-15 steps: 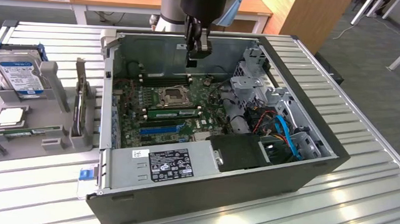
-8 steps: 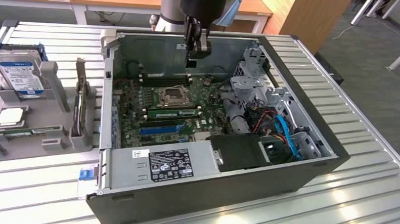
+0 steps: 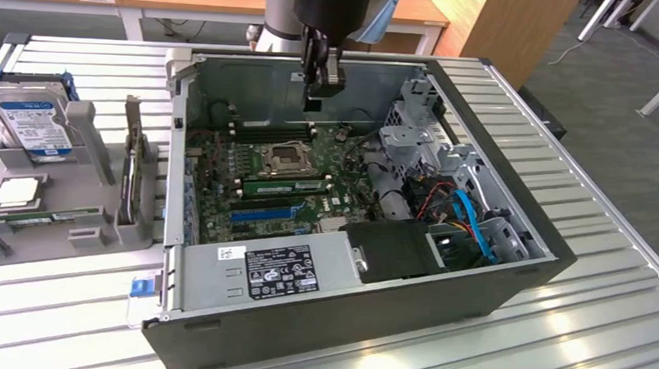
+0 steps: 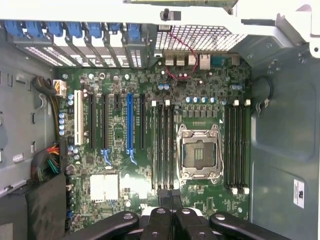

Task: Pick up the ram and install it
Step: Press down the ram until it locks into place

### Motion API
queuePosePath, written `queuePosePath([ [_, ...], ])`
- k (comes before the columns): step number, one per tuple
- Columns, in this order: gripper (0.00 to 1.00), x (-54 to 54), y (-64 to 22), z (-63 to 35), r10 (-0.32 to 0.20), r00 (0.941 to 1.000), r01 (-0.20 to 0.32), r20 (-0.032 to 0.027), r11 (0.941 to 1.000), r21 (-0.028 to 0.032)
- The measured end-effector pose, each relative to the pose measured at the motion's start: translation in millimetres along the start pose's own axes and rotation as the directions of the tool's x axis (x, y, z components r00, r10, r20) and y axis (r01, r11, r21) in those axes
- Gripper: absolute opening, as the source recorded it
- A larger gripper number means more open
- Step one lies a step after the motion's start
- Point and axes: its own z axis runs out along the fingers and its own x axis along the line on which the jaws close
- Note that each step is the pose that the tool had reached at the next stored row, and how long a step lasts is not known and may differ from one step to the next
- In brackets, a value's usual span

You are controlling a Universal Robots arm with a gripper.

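Observation:
A long, thin green ram (image 3: 287, 187) sits edge-up along the black memory slots, beside the processor socket (image 3: 286, 159) inside the open computer case (image 3: 493, 267). My gripper (image 3: 323, 91) hangs above the far part of the motherboard, well clear of the stick, shut with nothing between its fingers. In the wrist view the closed gripper (image 4: 171, 196) is over one end of the memory slots (image 4: 164, 145) next to the socket (image 4: 200, 152). A second green stick (image 3: 44, 217) lies in the grey holder at the exterior view's left.
The grey holder (image 3: 94, 233) also carries a hard drive (image 3: 32, 121), a square silver processor (image 3: 18, 192) and an upright dark card (image 3: 136, 172). Inside the case are a power supply (image 3: 270, 269), a drive cage (image 3: 420, 147) and blue cables (image 3: 473, 224).

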Motion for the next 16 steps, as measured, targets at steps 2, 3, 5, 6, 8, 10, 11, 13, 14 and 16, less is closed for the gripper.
queuePosePath([
  [2, 0.1, 0.1, 4.2, 0.0, 0.0, 1.0, 0.0, 0.0, 1.0, 0.0001],
  [3, 0.1, 0.1, 6.2, -0.1, 0.0, 1.0, 0.0, 0.0, 1.0, 0.0],
  [5, 0.1, 0.3, 11.6, -0.2, 0.0, 1.0, 0.0, -0.0001, 1.0, 0.0],
  [6, 0.1, 0.4, 14.5, -0.2, 0.0, 1.0, 0.0, -0.0002, 1.0, -0.0001],
  [8, 0.1, 0.5, 20.7, -0.2, 0.0, 1.0, 0.0, -0.0002, 1.0, -0.0001],
  [10, 0.1, 0.6, 26.0, -0.3, 0.0, 1.0, 0.0, -0.0001, 1.0, 0.0],
  [11, 0.1, 0.7, 28.3, -0.2, 0.0, 1.0, 0.0, 0.0, 1.0, 0.0],
  [13, 0.1, 0.8, 32.3, -0.3, 0.0, 1.0, 0.0, -0.0001, 1.0, -0.0001],
  [14, 0.1, 0.8, 34.0, -0.2, 0.0, 1.0, 0.0, 0.0, 1.0, 0.0],
  [16, 0.1, 0.8, 35.2, -0.2, 0.0, 1.0, 0.0, -0.0001, 1.0, -0.0003],
])
